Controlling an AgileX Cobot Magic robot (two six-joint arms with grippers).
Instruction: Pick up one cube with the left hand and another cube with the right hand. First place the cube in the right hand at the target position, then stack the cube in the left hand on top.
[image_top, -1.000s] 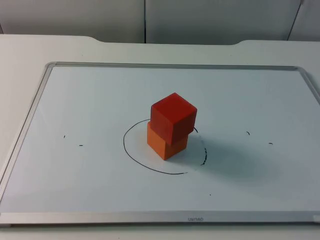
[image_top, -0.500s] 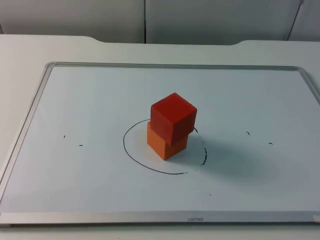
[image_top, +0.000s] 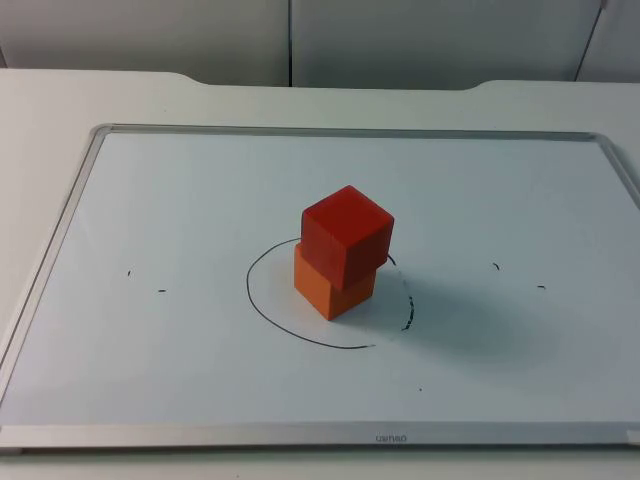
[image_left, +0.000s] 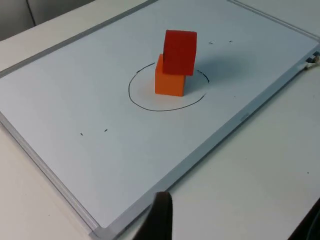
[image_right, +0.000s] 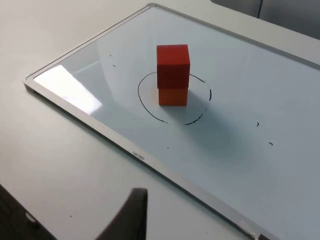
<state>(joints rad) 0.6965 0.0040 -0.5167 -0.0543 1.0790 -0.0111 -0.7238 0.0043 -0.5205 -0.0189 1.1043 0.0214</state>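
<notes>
The white table top (image_top: 60, 100) carried a flat white whiteboard with a thin silver metal frame (image_top: 330, 132), and both arms waited drawn back off it. From the left gripper (image_left: 162, 215), whose one visible black fingertip stood over the bare table just outside the board's frame, the stack lay well ahead across the board; from the right gripper (image_right: 132, 212), likewise parked over the table just outside the frame, it also lay well ahead. Neither pincer held anything, but with a single fingertip in sight on each I could not tell whether the jaws stood apart or closed. Inside the hand-drawn black circle (image_top: 262, 310) on the board sat the orange cube (image_top: 332, 290), a solid-looking block with flat matt faces, and resting directly on it was the red cube (image_top: 346, 235) of the same make, twisted a little and overhanging slightly toward the right arm's side. By that the task looked finished. Judging by their looks, both cubes would be rigid, light and not fragile, with crisp edges; a grip across two opposite side faces should hold, though any nudge to the offset upper cube could topple it.
</notes>
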